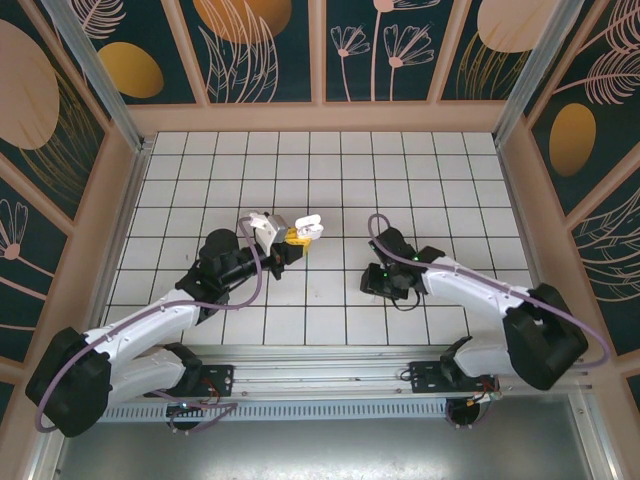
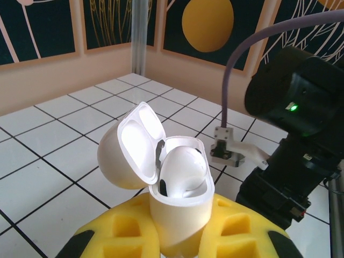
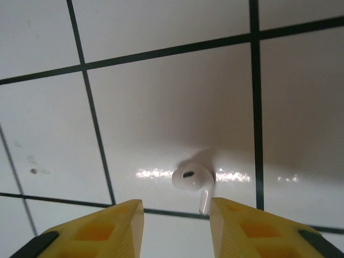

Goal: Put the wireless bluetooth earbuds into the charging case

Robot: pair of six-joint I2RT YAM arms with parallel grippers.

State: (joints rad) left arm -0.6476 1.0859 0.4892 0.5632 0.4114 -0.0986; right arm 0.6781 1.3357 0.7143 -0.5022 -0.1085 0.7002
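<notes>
- White tiled table (image 1: 330, 160) with dark grid lines, walled in by dark floral panels (image 1: 250, 50).
- The left gripper (image 1: 292, 237) is raised above the tiles left of centre. Its yellow fingers (image 2: 121, 234) are clamped on the lower half of the case (image 2: 180, 207).
- The case stands upright in that grip, and its lid (image 2: 129, 156) is swung open to the left.
- One earbud (image 2: 185, 169) sits inside the case, its rounded head up.
- The right gripper (image 3: 176, 228) points down at the table right of centre, jaws partly apart and holding nothing.
- A loose earbud (image 3: 192, 179) lies on a tile just ahead of the gap between the right fingers. Its stem reaches toward the finger on the right of the wrist view and ends just beside it; whether they touch I cannot tell.
- The right arm (image 2: 290, 134) shows near the case in the left wrist view, a green light on its housing.
</notes>
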